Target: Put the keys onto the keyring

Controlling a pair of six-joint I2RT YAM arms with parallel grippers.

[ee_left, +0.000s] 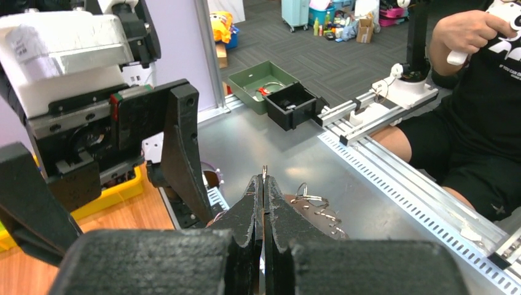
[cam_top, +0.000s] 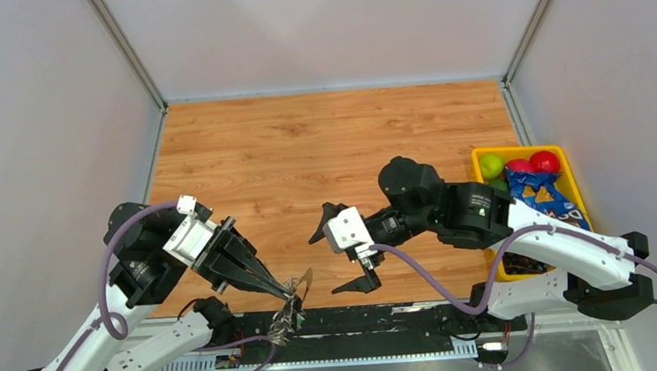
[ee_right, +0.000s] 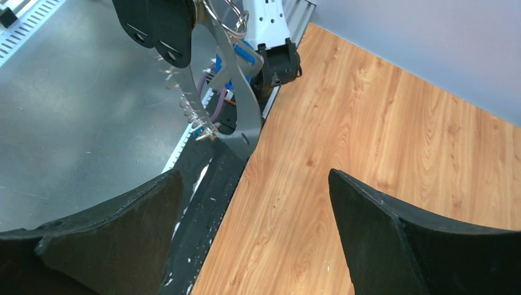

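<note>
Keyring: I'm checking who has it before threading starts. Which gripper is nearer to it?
Left. The left gripper has its jaws shut on the keyring; the right gripper is open, apart to its right.

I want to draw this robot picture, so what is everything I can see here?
keyring: one, silvery, hanging by the near edge
bin: one, yellow, far right
round things: at least three, green and red, in the bin
bag: one, blue, in the bin
table: one, brown wood, under the arms
person: one, black clothes, past the metal bench
left tool: one, black, shut on the keyring
right tool: one, black, open, facing the keyring
</note>
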